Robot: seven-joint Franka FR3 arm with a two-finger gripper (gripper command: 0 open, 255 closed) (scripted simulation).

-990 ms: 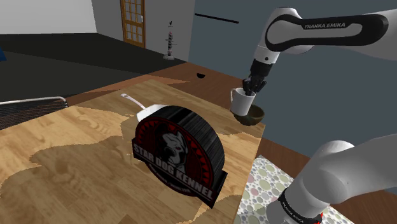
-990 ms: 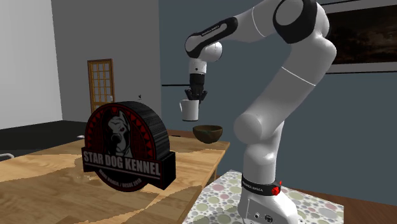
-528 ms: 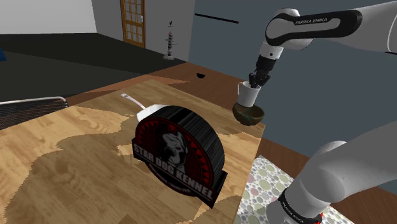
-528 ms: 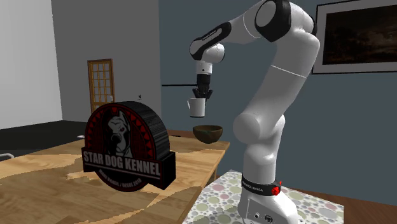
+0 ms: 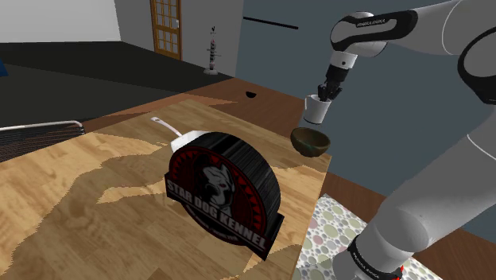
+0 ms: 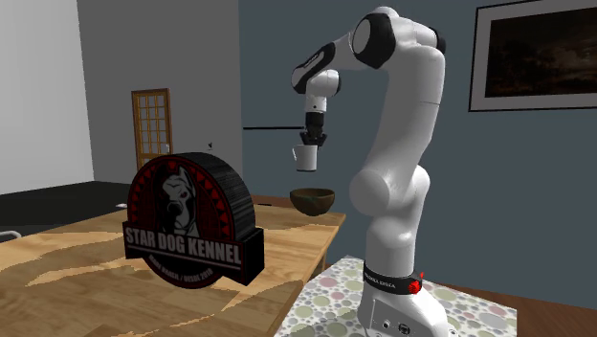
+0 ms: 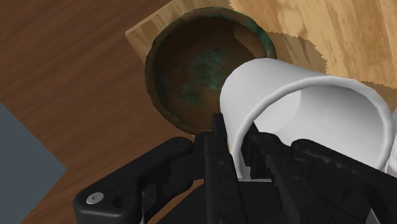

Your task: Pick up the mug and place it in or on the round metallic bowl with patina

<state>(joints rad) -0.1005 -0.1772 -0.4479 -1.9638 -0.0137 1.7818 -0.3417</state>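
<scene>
The white mug (image 5: 317, 110) is hanging in the air straight above the bowl (image 5: 310, 141), well clear of its rim and touching nothing but the hand. It is riding mouth upward, and the black gripper (image 5: 326, 94) is coming down onto it from above, pinching one side of its wall. In the wrist view the gripper (image 7: 236, 143) is clamping that wall, with one finger (image 7: 216, 133) lying outside the mug (image 7: 305, 108) and the other reaching inside, and the bowl (image 7: 191, 70) is showing beyond the mug, brown with green patches across its hollow. In the second exterior view the mug (image 6: 306, 158) is hovering over the bowl (image 6: 313, 200) with a plain gap of air between them, the gripper (image 6: 313, 142) standing on its rim. The bowl is sitting on a corner of the wooden table (image 5: 95, 183), brown floor lying just past it. Further along the table from the bowl, a round black sign (image 5: 222, 191) lettered STAR DOG KENNEL is standing upright, and a white pan-like thing (image 5: 171, 135) is peeking out from behind the sign on the left, away from the bowl. Below the bowl's corner of the table, the dotted stand (image 5: 326, 231) is carrying the arm. Far behind the bowl, a wooden door (image 5: 167, 24) is showing in the wall.
</scene>
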